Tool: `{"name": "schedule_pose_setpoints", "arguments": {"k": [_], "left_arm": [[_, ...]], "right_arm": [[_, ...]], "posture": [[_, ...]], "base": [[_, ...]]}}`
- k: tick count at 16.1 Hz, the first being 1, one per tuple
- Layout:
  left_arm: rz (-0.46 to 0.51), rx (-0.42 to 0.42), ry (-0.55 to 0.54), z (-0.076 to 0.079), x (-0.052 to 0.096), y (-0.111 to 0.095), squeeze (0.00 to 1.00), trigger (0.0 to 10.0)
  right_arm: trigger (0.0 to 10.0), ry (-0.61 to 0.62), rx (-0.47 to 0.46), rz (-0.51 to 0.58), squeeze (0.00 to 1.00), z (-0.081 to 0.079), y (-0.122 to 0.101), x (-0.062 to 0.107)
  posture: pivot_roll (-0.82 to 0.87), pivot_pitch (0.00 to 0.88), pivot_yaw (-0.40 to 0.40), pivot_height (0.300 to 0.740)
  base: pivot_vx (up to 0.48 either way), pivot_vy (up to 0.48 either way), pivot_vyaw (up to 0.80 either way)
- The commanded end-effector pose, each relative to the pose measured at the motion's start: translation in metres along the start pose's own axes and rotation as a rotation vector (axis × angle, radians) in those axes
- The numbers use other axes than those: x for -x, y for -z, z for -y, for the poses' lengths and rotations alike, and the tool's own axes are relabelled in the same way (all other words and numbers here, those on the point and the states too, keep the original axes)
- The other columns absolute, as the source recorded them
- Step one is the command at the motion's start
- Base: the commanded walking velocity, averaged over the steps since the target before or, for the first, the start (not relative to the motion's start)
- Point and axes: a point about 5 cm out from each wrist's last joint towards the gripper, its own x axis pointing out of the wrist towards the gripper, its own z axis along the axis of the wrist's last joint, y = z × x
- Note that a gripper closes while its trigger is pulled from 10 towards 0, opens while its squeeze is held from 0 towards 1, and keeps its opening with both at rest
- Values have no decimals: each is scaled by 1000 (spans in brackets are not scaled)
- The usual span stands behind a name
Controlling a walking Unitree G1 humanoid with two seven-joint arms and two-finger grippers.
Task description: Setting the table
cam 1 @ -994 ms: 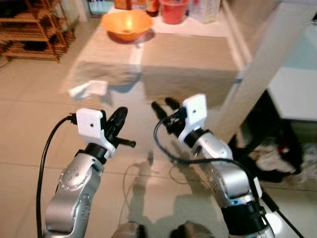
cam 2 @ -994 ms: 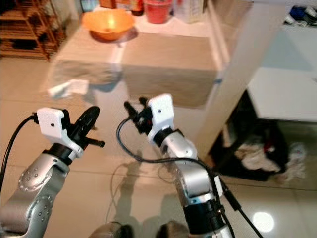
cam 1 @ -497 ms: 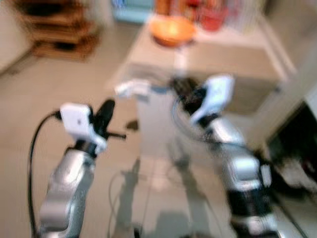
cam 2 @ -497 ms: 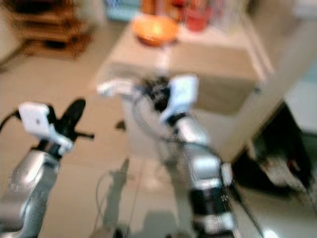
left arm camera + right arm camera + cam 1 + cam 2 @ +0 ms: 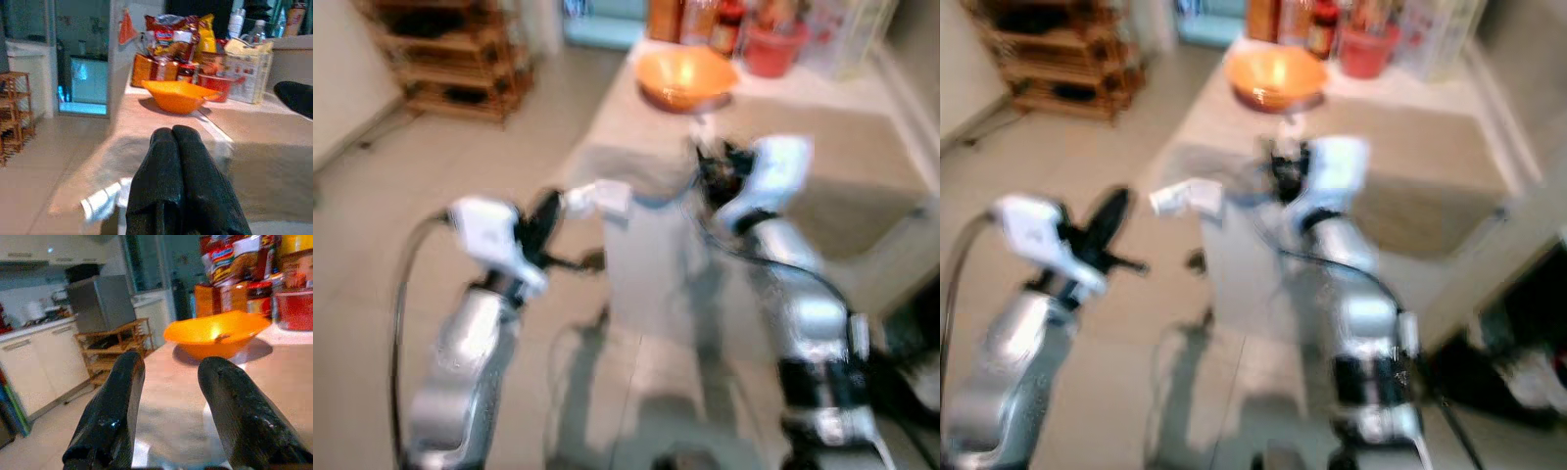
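Landmark: table (image 5: 862, 147) covered with a beige cloth, standing ahead of the robot; head views are blurred.
Orange bowl (image 5: 215, 335): sits on the table top toward its far end, just in front of a row of packets and jars (image 5: 176, 41) and beside a red container (image 5: 1368, 49).
Right gripper (image 5: 171, 406): raised at the near end of the table, fingers spread apart with nothing between them; the wrist view looks along them straight at the orange bowl, which lies further along the table, apart from the fingertips.
Left gripper (image 5: 178, 191): held off the table's near left corner over the floor, fingers pressed together, nothing seen held; the bowl lies ahead of it across the cloth, well apart.
White object (image 5: 597, 196): lies at the table's near left edge, between the two grippers; too blurred to identify.
Table edges: the cloth hangs down over the near end.
Open room: bare tiled floor (image 5: 372, 255) stretches left of the table as far as a wooden shelf rack (image 5: 450, 59); the cloth between the right gripper and the bowl lies bare.
Right of the table: a white panel edge (image 5: 1489, 255), with dark clutter (image 5: 1528, 372) low beside it.
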Motion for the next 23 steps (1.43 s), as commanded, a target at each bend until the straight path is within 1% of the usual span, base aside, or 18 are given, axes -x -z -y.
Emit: {"name": "schedule_pose_setpoints", "arguments": {"k": [1, 2, 3, 4, 5, 6, 7, 8, 9, 11, 13, 14, 16, 18, 20, 21, 22, 23], "left_arm": [[16, -21, -3, -4, 1, -7, 0, 10000], [18, -20, 4, -3, 0, -7, 0, 10000], [20, -19, 11, -2, -1, -7, 0, 10000], [20, -20, 13, -2, -1, -8, 0, 10000], [22, -19, 22, 0, -2, -8, 0, 10000], [23, -18, 25, 0, -2, -8, 0, 10000], [30, -10, 36, 2, -2, -8, 0, 10000], [24, 2, 41, 2, -1, -7, 0, 10000], [16, 3, 64, 5, 0, -6, 0, 10000], [11, 6, 67, 6, 1, -5, 0, 10000], [-4, 6, 97, 9, 1, -3, 0, 10000], [-5, 8, 104, 10, 1, -3, 0, 10000], [-11, 12, 110, 11, 3, -3, 0, 10000], [-23, 14, 118, 12, 6, -1, 0, 10000], [-25, 16, 120, 12, 6, -2, 0, 10000], [-27, 19, 125, 13, 7, -1, 0, 10000], [-29, 20, 128, 14, 7, -1, 0, 10000], [-29, 21, 129, 15, 7, -1, 0, 10000]], "right_arm": [[10000, -89, -17, 65, 0, -19, -15, -7], [10000, -116, 16, 91, 0, -23, -22, -8], [10000, -127, 72, 124, 0, -25, -28, -8], [10000, -127, 98, 139, 0, -26, -31, -9], [10000, -108, 129, 164, 0, -23, -33, -7], [10000, -101, 135, 170, 0, -21, -34, -7], [10000, -80, 170, 248, 0, -15, -42, 1], [10000, -35, 208, 286, 1000, -8, -48, 6], [10000, 11, 305, 288, 1000, 2, -47, 12], [10000, 51, 322, 280, 1000, 8, -45, 15], [10000, 129, 331, 248, 1000, 22, -31, 27], [10000, 149, 319, 239, 1000, 26, -28, 30], [10000, 169, 316, 243, 1000, 28, -27, 33], [10000, 243, 337, 228, 1000, 42, -23, 41], [10000, 271, 362, 223, 1000, 49, -25, 43], [10000, 326, 353, 205, 647, 62, -23, 45], [10000, 361, 331, 187, 0, 71, -19, 47], [10000, 361, 332, 179, 0, 76, -16, 46]], "posture": [[-41, 88, 2, 740], [-42, 88, 4, 740], [-42, 90, 5, 740], [-42, 90, 5, 740], [-41, 92, 4, 740], [-40, 93, 5, 740], [-41, 96, 10, 740], [-42, 98, 12, 740], [-44, 98, 14, 740], [-46, 102, 20, 740], [-49, 107, 28, 740], [-45, 108, 31, 740], [-44, 113, 37, 740], [-42, 120, 42, 740], [-42, 124, 46, 740], [-41, 127, 45, 740], [-38, 130, 47, 740], [-36, 133, 49, 740]], "base": [[480, 0, 0], [480, 0, 0], [480, 0, 0], [480, 0, 0], [480, 0, 0], [480, 0, 0], [480, 0, 0], [0, 0, 0], [0, 0, 0], [0, 0, 0], [0, 0, 0], [0, 0, 0], [0, 0, 0], [0, 0, 0], [0, 0, 0], [0, 0, 0], [0, 0, 0], [0, 0, 0]]}}
